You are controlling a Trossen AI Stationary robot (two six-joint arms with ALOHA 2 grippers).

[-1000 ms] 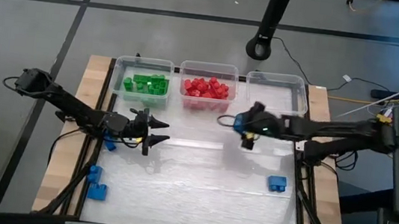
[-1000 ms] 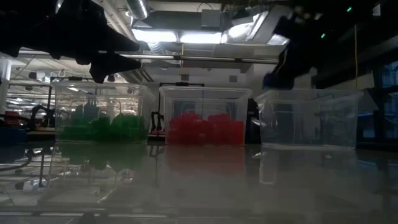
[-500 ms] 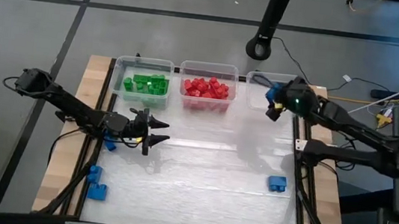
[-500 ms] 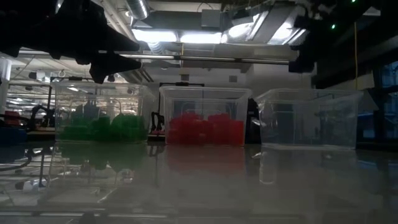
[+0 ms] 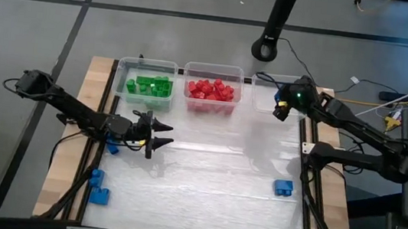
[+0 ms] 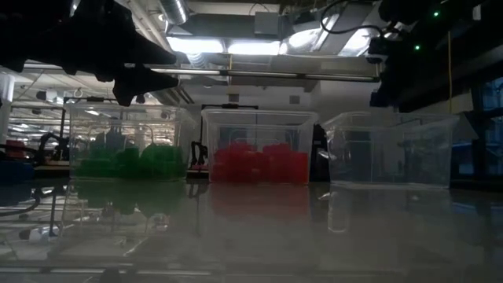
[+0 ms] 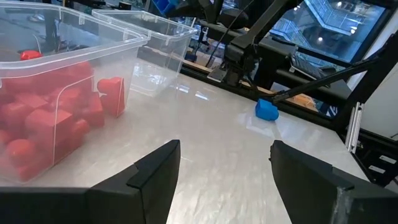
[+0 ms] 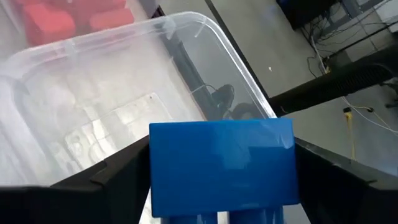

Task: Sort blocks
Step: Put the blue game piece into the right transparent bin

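Right tool [image 5: 280, 106]: I hold a blue block [image 8: 222, 163] between my fingers, over the clear bin [image 5: 300, 85].
Left tool [image 5: 157, 135]: open, empty, hovers above the counter [image 5: 210, 192].
Risk: the block could drop on the rim and bounce out if I release off-centre.
Change: a second ago I was mid-counter; now I am at the bin.
Left over: blue blocks [image 5: 283, 187] on the counter.

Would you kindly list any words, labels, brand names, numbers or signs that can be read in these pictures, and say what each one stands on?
None can be read.
The clear bins carry no visible label or print.
The blue block between the right gripper's fingers shows a plain face, with no lettering.
The red blocks and green blocks show no legible marks.
Any signs in the room behind the table are too dark and small to make out.
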